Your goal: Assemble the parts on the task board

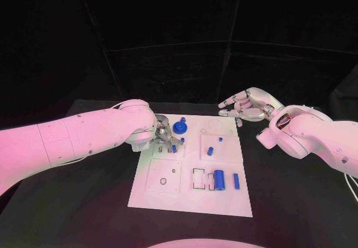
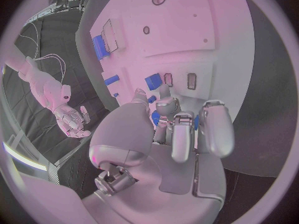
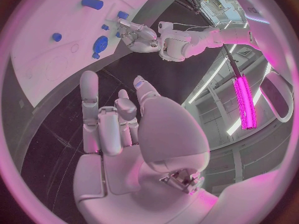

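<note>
- I found the task board (image 1: pixel 190 199) lying flat in the middle of the black surface (image 1: pixel 82 206), with bare surface on every side of it.
- My left hand (image 1: pixel 162 135) was down over the board's upper-left section, fingers curled in around a small blue part (image 2: pixel 155 118). I judged it to be grasping that part, held low and close so it could be guided into a seat there.
- A round blue part (image 1: pixel 180 126) stood just beside that hand, near enough that I judged a sideways sweep could knock it.
- A small blue peg (image 1: pixel 210 151) stood near the board's middle, well apart from both hands.
- A larger blue cylinder (image 1: pixel 219 180) and a slim blue part (image 1: pixel 236 181) lay in the lower-right section, beside empty rectangular recesses (image 1: pixel 198 178).
- My right hand (image 1: pixel 246 106) hung above the board's far right corner, fingers partly curled and holding nothing. I read this as parked clear, leaving the left arm room to work.
- The board's near half and right edge lay unobstructed, which I judged to be the easiest approach for the right hand.
</note>
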Controlling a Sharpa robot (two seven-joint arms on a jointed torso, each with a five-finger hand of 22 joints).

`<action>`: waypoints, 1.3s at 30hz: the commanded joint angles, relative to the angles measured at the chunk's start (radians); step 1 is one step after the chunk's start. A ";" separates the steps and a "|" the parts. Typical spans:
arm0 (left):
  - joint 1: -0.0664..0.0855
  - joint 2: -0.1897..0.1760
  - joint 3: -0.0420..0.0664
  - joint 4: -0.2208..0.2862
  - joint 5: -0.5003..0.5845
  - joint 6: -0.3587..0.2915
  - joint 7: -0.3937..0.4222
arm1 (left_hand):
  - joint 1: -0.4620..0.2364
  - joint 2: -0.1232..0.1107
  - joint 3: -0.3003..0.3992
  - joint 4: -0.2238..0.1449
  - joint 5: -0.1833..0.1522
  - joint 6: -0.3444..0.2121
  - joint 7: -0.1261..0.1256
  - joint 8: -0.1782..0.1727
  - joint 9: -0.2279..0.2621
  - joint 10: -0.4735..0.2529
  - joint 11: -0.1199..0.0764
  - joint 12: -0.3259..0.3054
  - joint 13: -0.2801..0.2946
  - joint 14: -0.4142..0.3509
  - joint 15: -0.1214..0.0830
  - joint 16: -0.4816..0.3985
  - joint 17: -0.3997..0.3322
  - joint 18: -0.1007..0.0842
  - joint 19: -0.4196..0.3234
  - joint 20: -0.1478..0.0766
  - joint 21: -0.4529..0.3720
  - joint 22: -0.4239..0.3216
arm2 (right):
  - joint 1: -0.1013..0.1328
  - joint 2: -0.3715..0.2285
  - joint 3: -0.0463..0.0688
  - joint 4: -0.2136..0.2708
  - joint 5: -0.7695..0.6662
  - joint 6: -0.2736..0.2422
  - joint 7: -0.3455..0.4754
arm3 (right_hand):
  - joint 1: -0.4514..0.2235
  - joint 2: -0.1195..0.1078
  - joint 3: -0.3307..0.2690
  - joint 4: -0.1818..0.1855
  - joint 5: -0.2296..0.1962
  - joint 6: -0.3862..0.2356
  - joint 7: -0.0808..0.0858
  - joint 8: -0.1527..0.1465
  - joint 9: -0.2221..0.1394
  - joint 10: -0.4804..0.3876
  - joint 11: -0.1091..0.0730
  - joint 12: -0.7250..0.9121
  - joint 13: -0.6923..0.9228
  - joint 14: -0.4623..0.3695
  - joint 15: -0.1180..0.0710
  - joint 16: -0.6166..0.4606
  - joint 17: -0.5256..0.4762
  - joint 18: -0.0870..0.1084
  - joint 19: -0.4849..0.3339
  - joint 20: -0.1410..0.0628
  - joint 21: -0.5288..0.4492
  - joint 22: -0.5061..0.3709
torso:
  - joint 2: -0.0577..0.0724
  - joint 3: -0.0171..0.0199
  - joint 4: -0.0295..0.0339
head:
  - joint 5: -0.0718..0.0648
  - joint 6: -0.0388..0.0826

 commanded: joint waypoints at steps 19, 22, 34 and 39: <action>0.002 0.015 -0.001 -0.004 -0.010 0.063 -0.013 | 0.034 0.021 0.006 -0.024 -0.002 -0.020 -0.002 0.023 0.027 0.002 0.000 0.010 0.006 0.105 -0.008 0.003 0.263 -0.011 0.020 -0.003 0.015 0.016 | 0.002 0.011 0.001 -0.013 -0.002 0.023 -0.009 | -0.010 0.005 -0.006 0.002 0.016 0.005 -0.002 0.005 -0.002 -0.005 -0.002 -0.009 -0.006 0.036 -0.006 -0.012 -0.014 0.012 -0.013 -0.001 -0.015 -0.015 | 0.000 -0.0003 0.0016 | -0.002 -0.010; 0.003 0.018 0.000 -0.007 -0.010 0.068 -0.014 | 0.041 0.023 0.010 -0.028 -0.002 -0.022 -0.002 0.025 0.030 0.002 0.000 0.011 0.007 0.105 -0.008 0.003 0.263 -0.011 0.020 -0.003 0.016 0.018 | 0.002 0.012 0.001 -0.014 -0.002 0.023 -0.010 | -0.010 0.005 -0.006 0.002 0.016 0.005 -0.002 0.005 -0.002 -0.005 -0.002 -0.009 -0.006 0.036 -0.006 -0.013 -0.016 0.012 -0.014 -0.001 -0.016 -0.017 | 0.000 -0.0004 0.0015 | -0.001 -0.011; 0.004 0.031 0.000 -0.021 -0.010 0.090 -0.014 | 0.055 0.022 0.016 -0.039 -0.002 -0.026 -0.002 0.029 0.038 0.001 0.000 0.012 0.007 0.105 -0.008 0.003 0.263 -0.011 0.019 -0.003 0.017 0.021 | 0.002 0.017 0.001 -0.017 -0.002 0.013 -0.005 | -0.009 0.006 -0.006 0.002 0.029 0.005 -0.002 0.005 -0.002 -0.005 -0.002 -0.011 -0.009 0.035 -0.007 -0.018 -0.021 0.013 -0.015 -0.001 -0.021 -0.022 | 0.000 0.0000 0.0011 | -0.002 -0.016; 0.004 0.032 0.000 -0.020 -0.010 0.086 -0.010 | 0.117 0.045 0.060 -0.078 -0.001 -0.033 -0.005 0.032 0.046 -0.002 -0.003 0.011 0.006 0.105 -0.010 0.003 0.263 -0.011 0.018 -0.005 0.019 0.024 | 0.002 0.019 0.001 -0.018 -0.002 0.014 -0.005 | -0.009 0.007 -0.006 0.002 0.032 0.004 -0.002 0.005 -0.003 -0.005 -0.002 -0.012 -0.010 0.035 -0.007 -0.018 -0.021 0.013 -0.015 -0.002 -0.022 -0.023 | 0.000 -0.0002 0.0019 | -0.002 -0.017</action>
